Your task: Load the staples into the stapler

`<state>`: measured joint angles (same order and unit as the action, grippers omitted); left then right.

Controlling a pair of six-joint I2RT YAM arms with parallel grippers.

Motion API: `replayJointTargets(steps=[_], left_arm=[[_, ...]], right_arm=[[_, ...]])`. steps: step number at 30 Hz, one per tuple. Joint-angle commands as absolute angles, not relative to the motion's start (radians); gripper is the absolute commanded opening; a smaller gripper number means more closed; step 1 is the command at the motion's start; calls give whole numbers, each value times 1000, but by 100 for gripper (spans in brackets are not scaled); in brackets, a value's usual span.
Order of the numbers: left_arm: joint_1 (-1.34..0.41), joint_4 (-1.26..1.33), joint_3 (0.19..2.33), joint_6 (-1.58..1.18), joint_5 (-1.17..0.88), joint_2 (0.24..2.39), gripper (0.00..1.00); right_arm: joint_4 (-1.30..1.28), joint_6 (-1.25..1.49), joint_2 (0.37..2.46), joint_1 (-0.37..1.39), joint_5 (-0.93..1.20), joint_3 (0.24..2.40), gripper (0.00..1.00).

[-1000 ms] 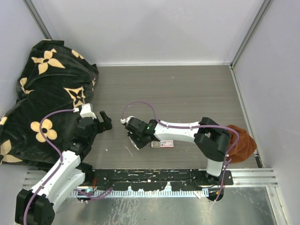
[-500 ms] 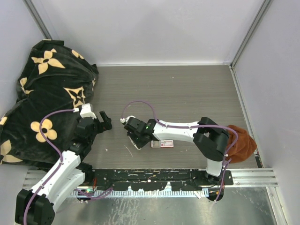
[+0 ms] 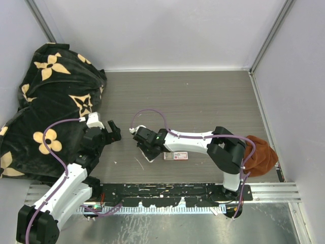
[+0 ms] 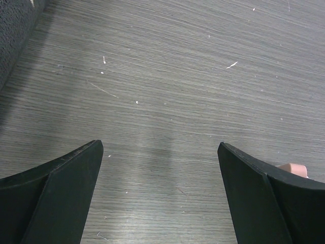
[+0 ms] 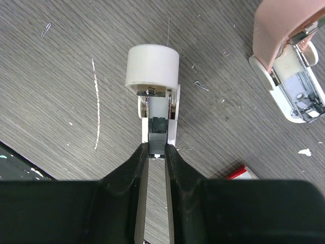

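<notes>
White plastic stapler (image 5: 152, 73) lies open; my right tool (image 5: 155, 150), nearly closed at its channel, grip unclear, could skew and jam it.

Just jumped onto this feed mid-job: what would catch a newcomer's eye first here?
The right gripper, stretched to the middle of the table, holds a strip of staples in the channel of an opened white stapler; a second stapler lies open at the wrist view's upper right. A black flower-patterned blanket fills the far left corner in the top view. The left gripper hangs wide open above the table.
</notes>
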<state>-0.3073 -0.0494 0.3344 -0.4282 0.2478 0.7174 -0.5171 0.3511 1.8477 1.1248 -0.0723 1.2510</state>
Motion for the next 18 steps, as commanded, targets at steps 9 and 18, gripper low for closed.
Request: replayJointTargets(steps=[9,18], left_arm=[[-304,-1,336,-416,270,702,98],[-304,0,337,-416,270,703,98]], right_arm=[[-529,360,1845,1131,-106,1304,27],[-529,360,1842,1131,-108,1308,34]])
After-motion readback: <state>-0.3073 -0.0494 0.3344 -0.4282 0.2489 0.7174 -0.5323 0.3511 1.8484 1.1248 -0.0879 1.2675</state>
